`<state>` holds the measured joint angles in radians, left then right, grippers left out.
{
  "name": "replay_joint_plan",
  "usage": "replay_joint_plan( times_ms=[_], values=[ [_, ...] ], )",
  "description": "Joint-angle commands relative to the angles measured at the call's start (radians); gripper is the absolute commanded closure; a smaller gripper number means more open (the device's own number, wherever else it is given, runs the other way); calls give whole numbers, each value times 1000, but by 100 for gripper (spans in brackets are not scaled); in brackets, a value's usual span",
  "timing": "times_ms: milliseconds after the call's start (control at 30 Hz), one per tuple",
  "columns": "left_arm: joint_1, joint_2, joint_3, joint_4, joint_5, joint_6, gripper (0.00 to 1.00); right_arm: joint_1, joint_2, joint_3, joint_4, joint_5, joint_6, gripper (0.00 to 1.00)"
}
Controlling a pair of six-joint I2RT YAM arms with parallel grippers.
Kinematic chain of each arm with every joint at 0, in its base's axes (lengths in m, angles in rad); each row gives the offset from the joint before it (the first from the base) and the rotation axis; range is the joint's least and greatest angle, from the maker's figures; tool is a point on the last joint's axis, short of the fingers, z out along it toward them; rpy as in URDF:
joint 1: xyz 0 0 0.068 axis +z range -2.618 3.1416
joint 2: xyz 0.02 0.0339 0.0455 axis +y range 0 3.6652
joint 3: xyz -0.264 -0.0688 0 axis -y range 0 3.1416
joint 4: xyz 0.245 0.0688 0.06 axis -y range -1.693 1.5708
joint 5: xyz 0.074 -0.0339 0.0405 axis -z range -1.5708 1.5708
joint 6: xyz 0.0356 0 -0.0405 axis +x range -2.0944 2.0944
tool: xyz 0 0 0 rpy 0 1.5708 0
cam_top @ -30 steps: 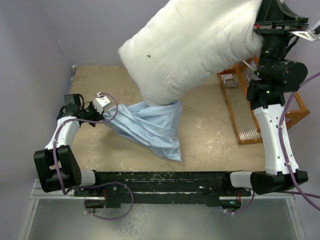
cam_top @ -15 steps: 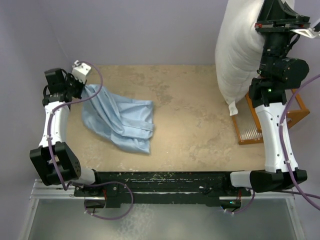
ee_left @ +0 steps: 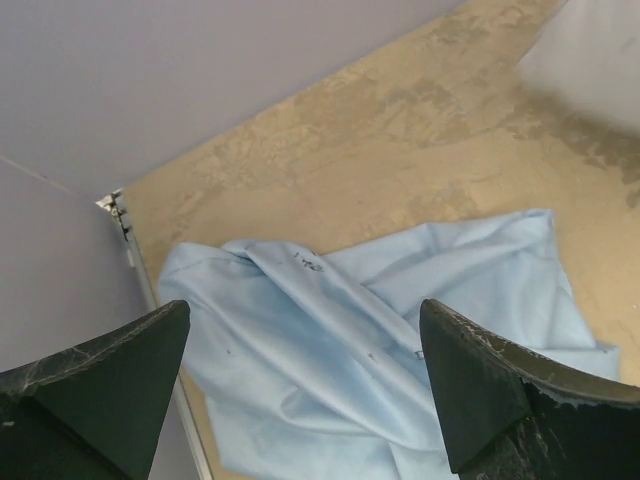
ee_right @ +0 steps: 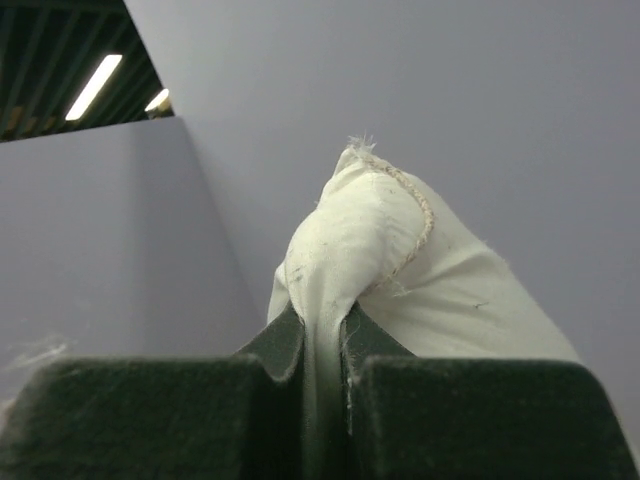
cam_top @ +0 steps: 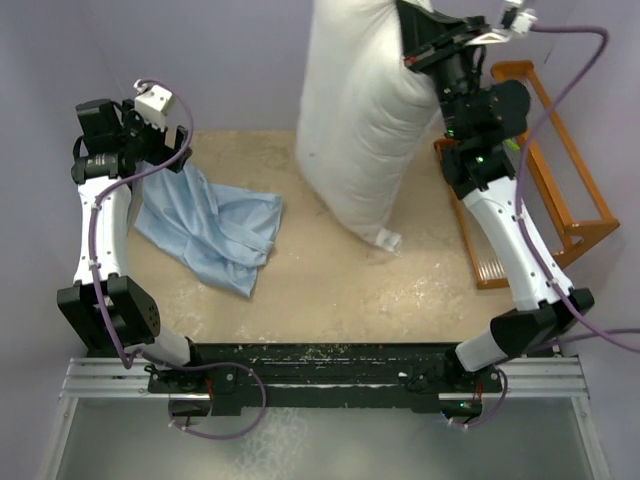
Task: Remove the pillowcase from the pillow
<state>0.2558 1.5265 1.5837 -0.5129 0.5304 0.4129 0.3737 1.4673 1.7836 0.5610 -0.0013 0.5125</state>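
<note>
- The pillowcase (cam_top: 215,235) lies crumpled on the table (cam_top: 330,290), with nothing inside it.
- Over its far left corner hangs the left claw (ee_left: 305,330), fingers wide apart and gripping nothing.
- To its right and farther back, well apart, the pillow (cam_top: 360,130) hangs with its long axis upright. The right claw (ee_right: 322,330) is pinched tight on its top corner.

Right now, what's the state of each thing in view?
pillowcase: off the pillow, crumpled on the table at left, not held.
pillow: bare, hanging from its top corner, tagged corner lowest.
left hand: open, empty, above the pillowcase.
right hand: shut on the pillow's corner, raised high.
orange rack: at the table's right side, untouched.
</note>
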Motion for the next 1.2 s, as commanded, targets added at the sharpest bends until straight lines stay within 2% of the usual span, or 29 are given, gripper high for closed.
replay_joint_plan(
  times_ms=[0, 100, 200, 267, 333, 400, 533, 633, 667, 733, 767, 833, 867, 1033, 1167],
  values=[
    [5, -46, -11, 2, 24, -43, 1, 77, 55, 249, 142, -64, 96, 100],
    [13, -65, -17, 29, -13, -89, 1, 82, 103, 359, 121, -39, 218, 100],
    [20, -80, -40, 49, -38, -118, 1, 65, 68, 309, 104, 67, 244, 100],
    [20, -94, -70, 61, -33, -112, 1, 28, 54, 258, -10, 125, 273, 100],
    [20, -107, -102, 70, -27, -105, 1, -4, 37, 155, -67, 157, 280, 100],
    [21, -108, -126, 71, -22, -97, 1, -27, 6, -24, -30, 172, 277, 100],
    [20, -113, -177, 64, -18, -65, 1, -93, -16, -381, 84, 106, 284, 100],
    [21, -114, -216, 63, -21, -31, 1, -123, -8, -525, 140, 65, 205, 100],
    [21, -111, -222, 54, -17, -22, 1, -130, 0, -536, 122, 52, 173, 95],
    [21, -102, -229, 29, -3, -10, 1, -136, 25, -506, 34, 21, 77, 68],
    [21, -101, -232, 22, 10, -7, 1, -136, 39, -476, -38, 25, 30, 44],
    [20, -104, -247, 32, 12, -8, 1, -134, 54, -423, -155, 107, -58, 3],
    [20, -106, -255, 42, 12, -14, 1, -134, 53, -413, -195, 139, -83, 1],
    [21, -112, -278, 94, -26, -62, 1, -136, -15, -470, -331, 331, -185, 0],
    [21, -126, -300, 146, -59, -103, 1, -136, -146, -621, -298, 402, -272, 0]
  ],
)
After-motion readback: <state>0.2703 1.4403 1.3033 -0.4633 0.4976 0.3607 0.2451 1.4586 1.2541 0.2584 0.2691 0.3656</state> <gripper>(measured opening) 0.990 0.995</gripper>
